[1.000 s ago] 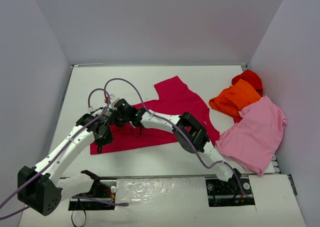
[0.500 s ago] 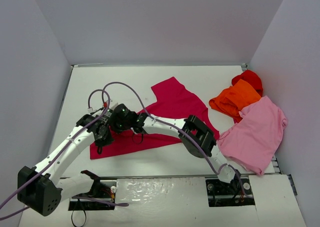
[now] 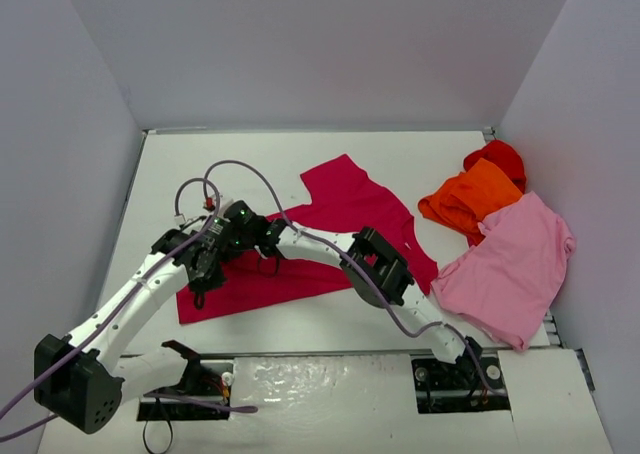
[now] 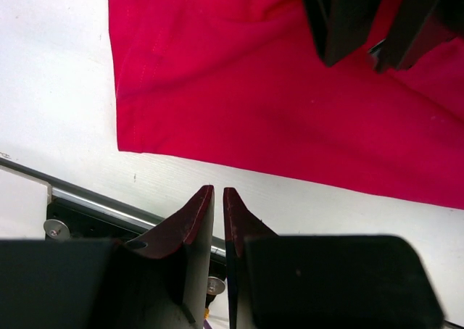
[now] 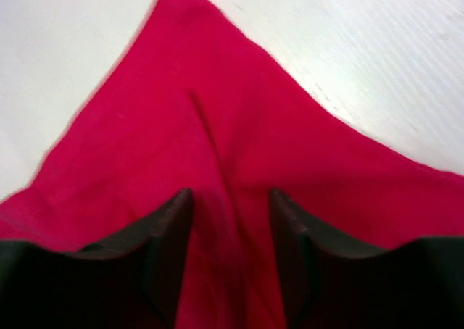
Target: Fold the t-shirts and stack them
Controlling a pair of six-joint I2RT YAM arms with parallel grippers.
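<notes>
The crimson t-shirt (image 3: 350, 199) lies spread across the middle of the table, its left part folded into a band toward the near edge. My right gripper (image 3: 268, 264) hovers over that band. In the right wrist view it (image 5: 230, 193) is open, with a low ridge of crimson cloth (image 5: 217, 111) running between its fingers, which do not pinch it. My left gripper (image 3: 198, 286) is just beside it to the left. In the left wrist view it (image 4: 217, 190) is shut on nothing, above bare table just off the shirt's near hem (image 4: 254, 90). The right gripper's fingers (image 4: 341, 25) show at the top of that view.
At the right side an orange t-shirt (image 3: 470, 199) lies bunched over a bright red one (image 3: 497, 157). A light pink t-shirt (image 3: 510, 259) is spread in front of them, reaching the table's right edge. White walls stand on three sides. The two arms crowd together at centre-left.
My right gripper has gone from shut to open, letting go of the crimson cloth, which now lies flat. The left gripper stays shut in nearly the same place.
</notes>
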